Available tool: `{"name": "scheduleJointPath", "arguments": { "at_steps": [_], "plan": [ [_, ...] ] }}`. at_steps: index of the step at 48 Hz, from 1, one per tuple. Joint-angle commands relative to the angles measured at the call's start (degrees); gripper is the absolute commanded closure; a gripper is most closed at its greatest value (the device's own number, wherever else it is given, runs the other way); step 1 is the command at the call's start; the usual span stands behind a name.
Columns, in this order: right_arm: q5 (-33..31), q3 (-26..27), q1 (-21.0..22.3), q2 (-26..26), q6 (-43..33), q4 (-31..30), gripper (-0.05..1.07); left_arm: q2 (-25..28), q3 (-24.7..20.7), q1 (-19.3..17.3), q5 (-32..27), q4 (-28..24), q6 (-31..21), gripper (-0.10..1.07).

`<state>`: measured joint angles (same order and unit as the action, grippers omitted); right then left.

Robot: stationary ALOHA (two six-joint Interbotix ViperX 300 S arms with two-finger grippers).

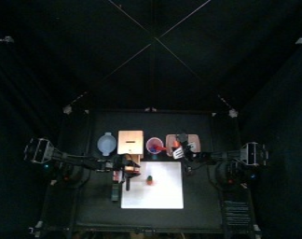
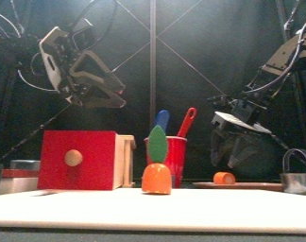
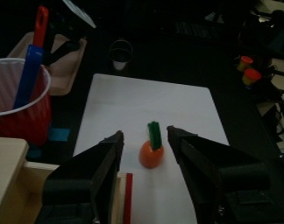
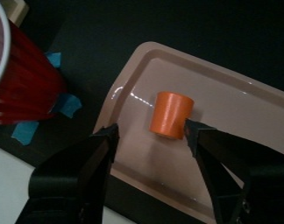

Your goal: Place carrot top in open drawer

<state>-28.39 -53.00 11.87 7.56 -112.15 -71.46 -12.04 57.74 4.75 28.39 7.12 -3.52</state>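
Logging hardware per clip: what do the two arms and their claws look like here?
Both arms are black, jointed, with loose black cables looping behind them. The left claw has two broad, flat matte-black fingers; the right claw has the same black pair. The left arm's wrist carries pale grey plates in the front view.

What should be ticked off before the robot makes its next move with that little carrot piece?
1. Left gripper open: ok.
2. Carrot top upright on the white sheet, lined up between the left jaws: ok.
3. Carrot top gripped: not ok, no jaw touches it.
4. Room inside the open drawer: cannot tell, too small to see.
5. Right gripper off the sheet: ok, open over an orange cylinder on the pinkish tray.
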Motion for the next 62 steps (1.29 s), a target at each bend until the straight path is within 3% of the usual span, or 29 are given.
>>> {"name": "scheduleJointPath", "arguments": {
  "at_steps": [1, 14, 27, 43, 62],
  "plan": [
    [-0.18, 0.53, -0.35, 2.02, 0.0, -0.09, 0.1, -0.18, -1.41, 0.09, 0.62, 0.44, -0.09, 0.15],
    [-0.09, 0.88, -6.5, 5.1, 0.09, 2.9, 0.1, -0.35, -1.67, 0.09, 0.62, 0.79, -0.09, 0.15],
    [-0.18, 1.85, -16.17, 7.03, -0.18, 5.98, 0.1, -2.37, -0.97, 0.09, 0.62, 1.23, 0.18, 0.15],
    [0.44, 6.94, -24.7, 0.97, -0.18, 2.11, 0.1, -6.5, 3.52, 0.09, 4.39, 1.23, -0.09, 0.15],
    [3.78, 14.06, -27.6, -5.45, 0.09, -7.56, 0.1, -9.84, 7.47, 0.88, 7.03, 2.99, -0.09, 0.15]
  ]
}}
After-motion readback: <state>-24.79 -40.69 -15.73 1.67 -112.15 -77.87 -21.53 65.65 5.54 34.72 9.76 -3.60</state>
